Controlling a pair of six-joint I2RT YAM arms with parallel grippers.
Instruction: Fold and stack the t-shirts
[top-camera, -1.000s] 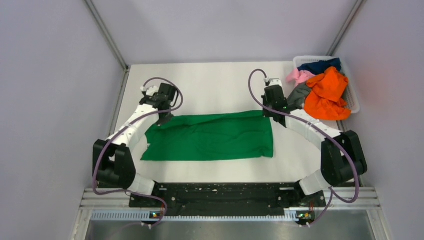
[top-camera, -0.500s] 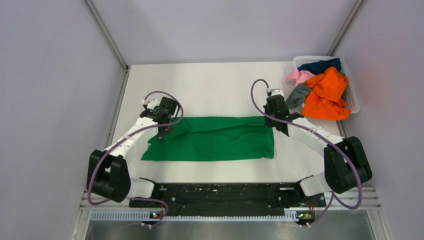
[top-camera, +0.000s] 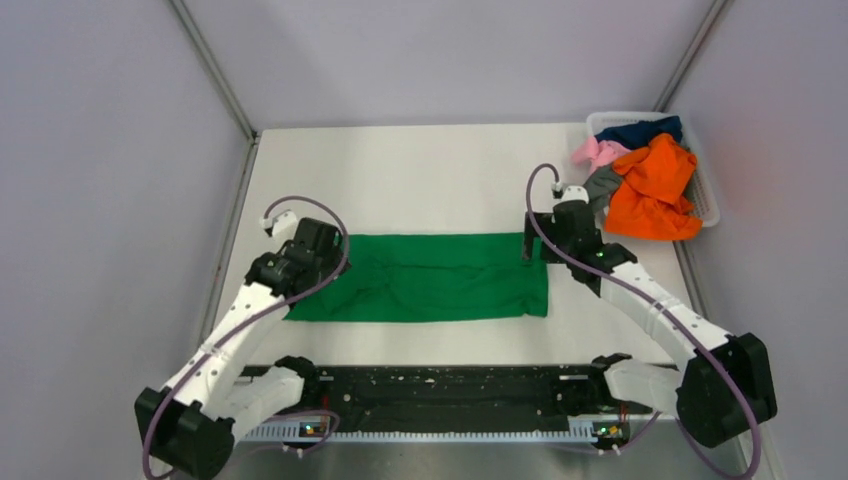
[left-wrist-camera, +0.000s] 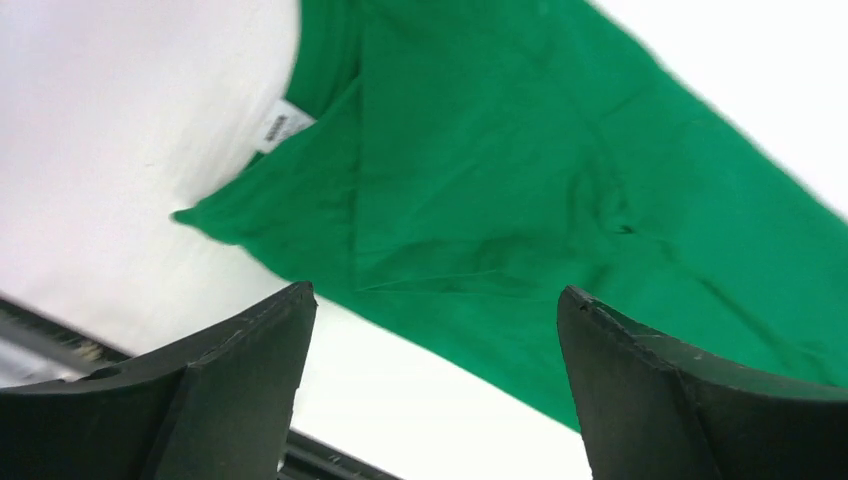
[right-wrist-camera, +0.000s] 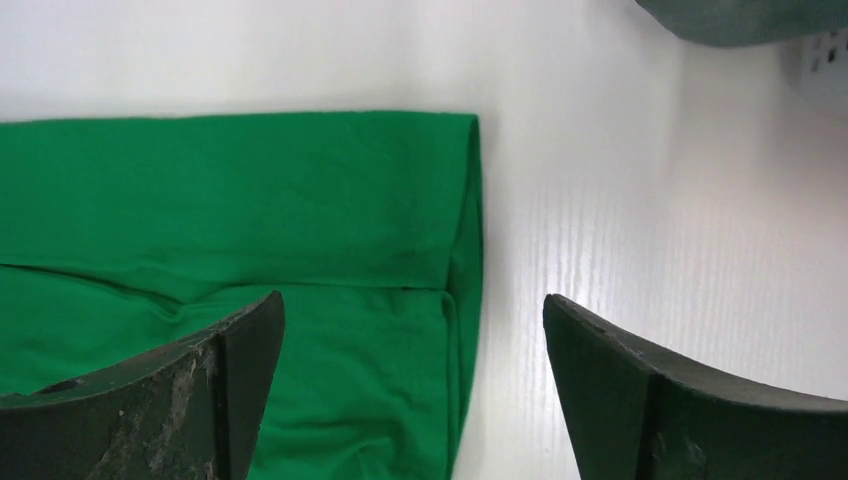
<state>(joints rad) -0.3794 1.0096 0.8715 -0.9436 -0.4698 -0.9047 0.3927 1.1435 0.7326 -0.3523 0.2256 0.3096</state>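
Note:
A bright green t-shirt (top-camera: 430, 280) lies flat on the white table, folded into a long band running left to right. My left gripper (top-camera: 322, 255) hovers open over its left, collar end. In the left wrist view the gripper (left-wrist-camera: 432, 300) has wide jaws with nothing between them, above the green t-shirt (left-wrist-camera: 500, 170) and its white label (left-wrist-camera: 275, 125). My right gripper (top-camera: 540, 248) hangs open over the right end; in the right wrist view the gripper (right-wrist-camera: 412, 310) straddles the edge of the green t-shirt (right-wrist-camera: 250, 200). More t-shirts fill the basket: orange (top-camera: 655, 190), pink (top-camera: 598, 152), navy (top-camera: 640, 130), grey (top-camera: 600, 185).
A white plastic basket (top-camera: 710, 205) stands at the back right corner, close to the right arm's wrist. Grey walls enclose the table on three sides. A black rail (top-camera: 440, 385) with both arm bases runs along the near edge.
Both grippers went from shut to open and let go of the green shirt's far edge. Both arms pulled toward the near side. The shirt now lies as a straight band.

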